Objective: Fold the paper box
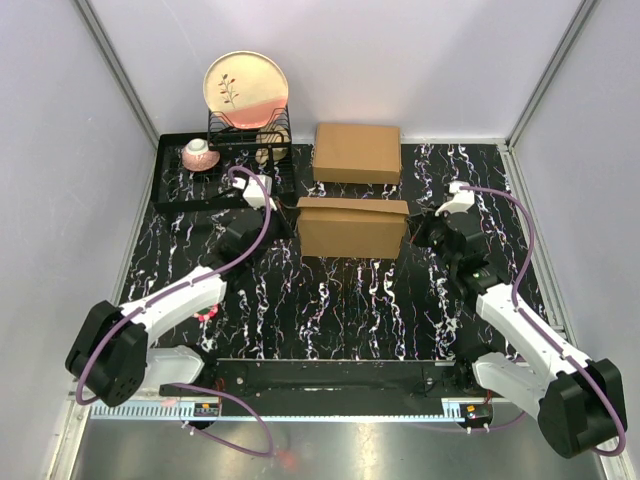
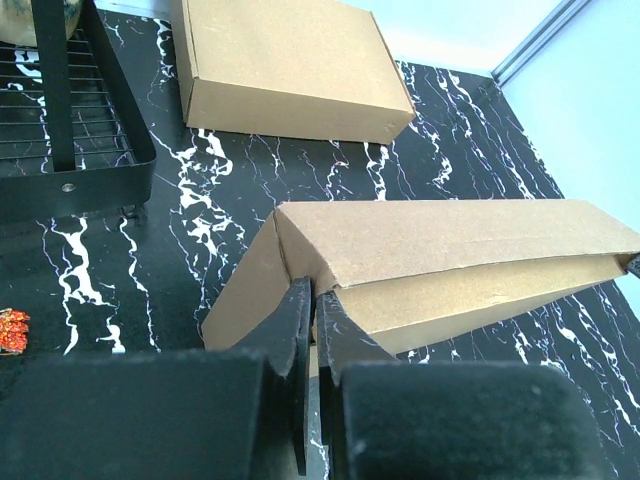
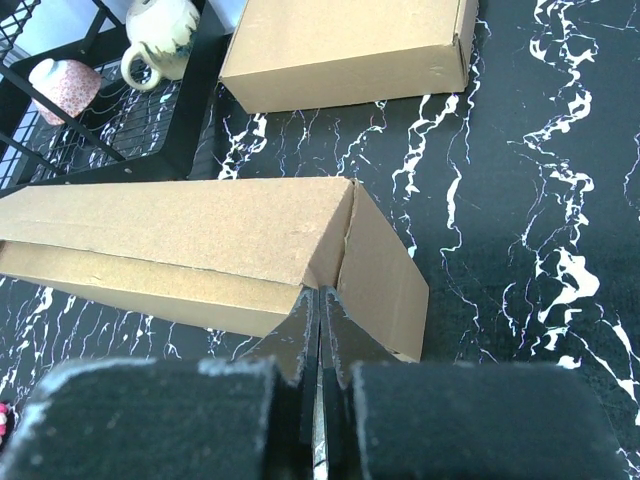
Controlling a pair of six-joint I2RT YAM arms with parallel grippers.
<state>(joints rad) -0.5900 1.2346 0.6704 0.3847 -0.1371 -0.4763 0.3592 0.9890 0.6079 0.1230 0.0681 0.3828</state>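
The paper box (image 1: 352, 228) stands upright in the middle of the table, a tall brown cardboard mailer with its lid (image 2: 450, 240) slanting down over the front wall and a little ajar. My left gripper (image 2: 313, 290) is shut, tips against the box's left front corner beside the outward-leaning side panel (image 2: 250, 295). At the right front corner my right gripper (image 3: 320, 292) is also shut, next to the right side panel (image 3: 385, 275). Whether either pinches cardboard I cannot tell. In the top view the left gripper (image 1: 288, 224) and right gripper (image 1: 415, 232) flank the box.
A second, neatly closed cardboard box (image 1: 356, 152) lies behind. At the back left a black wire rack (image 1: 215, 170) holds a plate (image 1: 246, 88), a pink cup (image 1: 199, 153) and a mug (image 3: 160, 35). A small red object (image 2: 12, 328) lies by the left arm.
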